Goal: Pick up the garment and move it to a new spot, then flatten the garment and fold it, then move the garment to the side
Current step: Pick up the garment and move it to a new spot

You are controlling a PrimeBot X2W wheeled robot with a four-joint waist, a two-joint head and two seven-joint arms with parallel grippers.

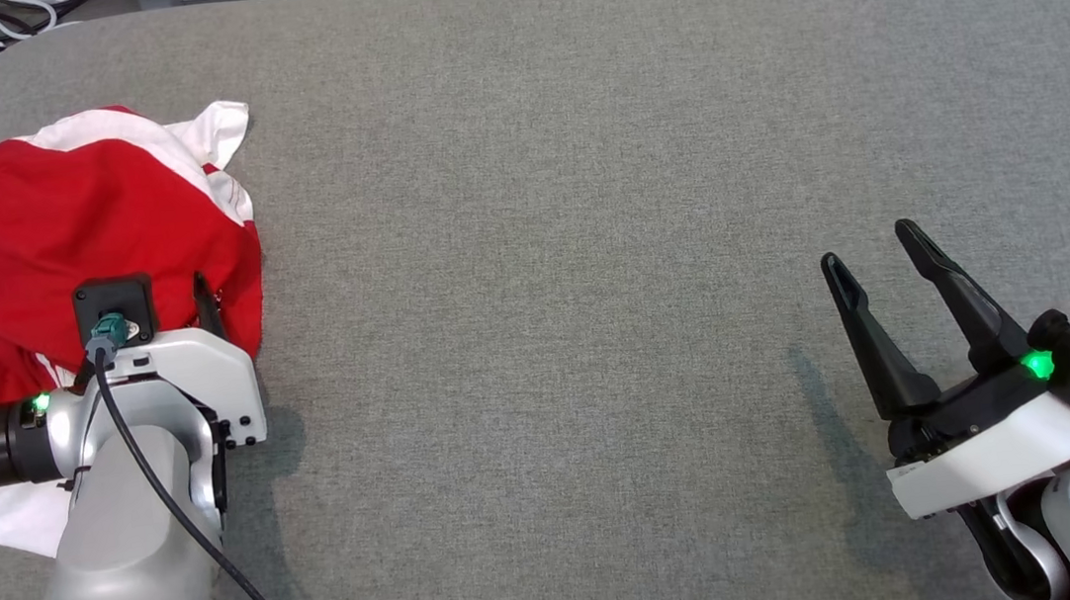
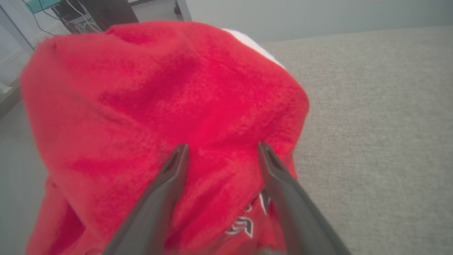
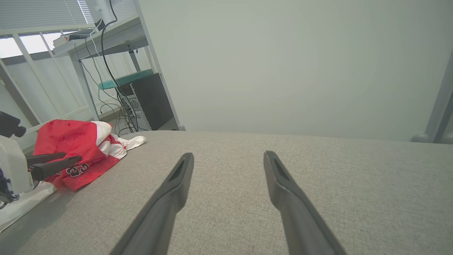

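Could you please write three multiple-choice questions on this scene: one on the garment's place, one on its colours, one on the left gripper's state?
1. Where on the grey surface does the garment lie? A. far left B. middle C. far right
2. Its colours? A. blue and yellow B. red and white C. black
3. The left gripper is: A. shut on the garment B. shut, away from it C. open at the garment
Answers: 1 A, bunched at the left edge; 2 B, red cloth with white trim; 3 C, fingers spread over red cloth.
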